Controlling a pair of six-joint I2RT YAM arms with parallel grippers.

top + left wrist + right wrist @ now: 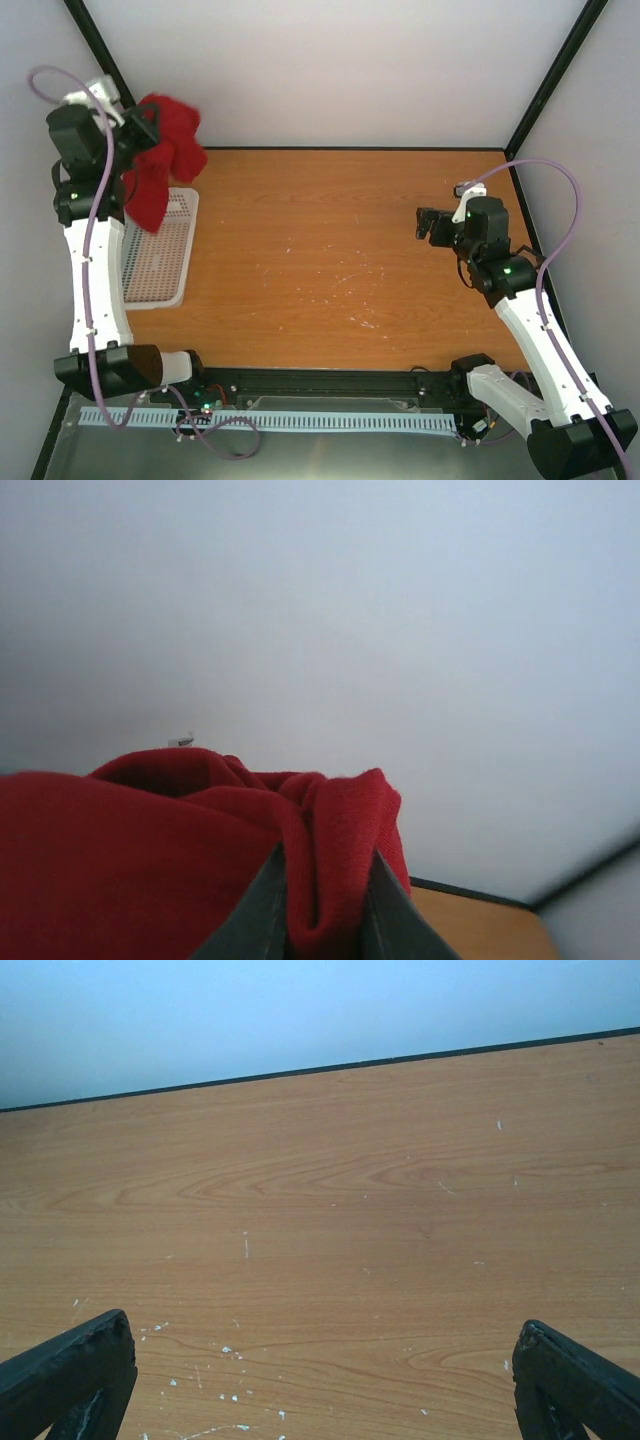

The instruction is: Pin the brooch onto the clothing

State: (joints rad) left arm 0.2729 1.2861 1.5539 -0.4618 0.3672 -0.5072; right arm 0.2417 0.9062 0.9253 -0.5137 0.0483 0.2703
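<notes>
I judge this to be the fetching step: my left hand (325, 890) is pinched nearly closed on a fold of the red T-shirt (165, 160), with fabric bulging between the fingers (262, 905); the garment hangs bunched in the air at about ten o'clock in the top view, above the far end of the white mesh basket (160, 270); whether its lower edge touches the basket I cannot tell. My right hand (428, 225) hovers at three o'clock, spread wide and holding nothing. No brooch shows anywhere. Next, I reckon, the shirt must be carried to the middle of the bench (340, 240) and laid flat; it looks soft, crumpled and doubled on itself, so spreading it may need both hands.
</notes>
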